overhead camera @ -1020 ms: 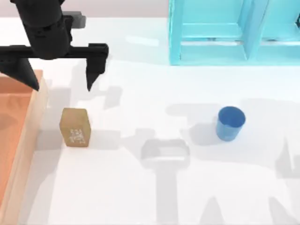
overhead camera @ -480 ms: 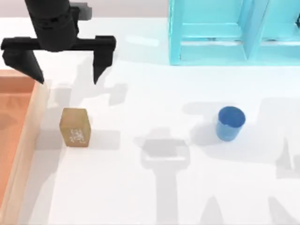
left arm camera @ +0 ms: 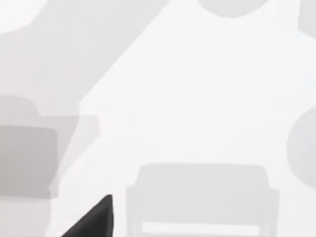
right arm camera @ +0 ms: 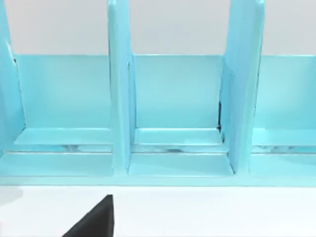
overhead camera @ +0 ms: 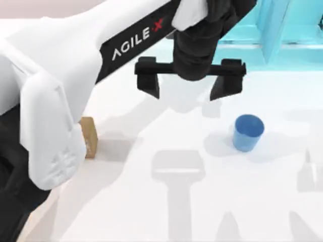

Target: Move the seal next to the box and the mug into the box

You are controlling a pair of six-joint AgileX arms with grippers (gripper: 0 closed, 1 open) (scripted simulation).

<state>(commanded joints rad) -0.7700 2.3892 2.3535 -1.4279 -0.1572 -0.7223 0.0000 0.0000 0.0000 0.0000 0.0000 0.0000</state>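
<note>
- Seal: tan-brown block, standing on the table at the left, partly hidden.
- Mug: blue cup, upright, open top, on the table's right.

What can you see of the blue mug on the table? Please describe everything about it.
The mug is a small blue cylinder with an open top, and no handle shows. It looks smooth, like plastic or glazed ware. It stands upright on the white table, right of the middle in the top view. Nothing touches it. The left gripper, open, hangs above the table a little to its left.
</note>
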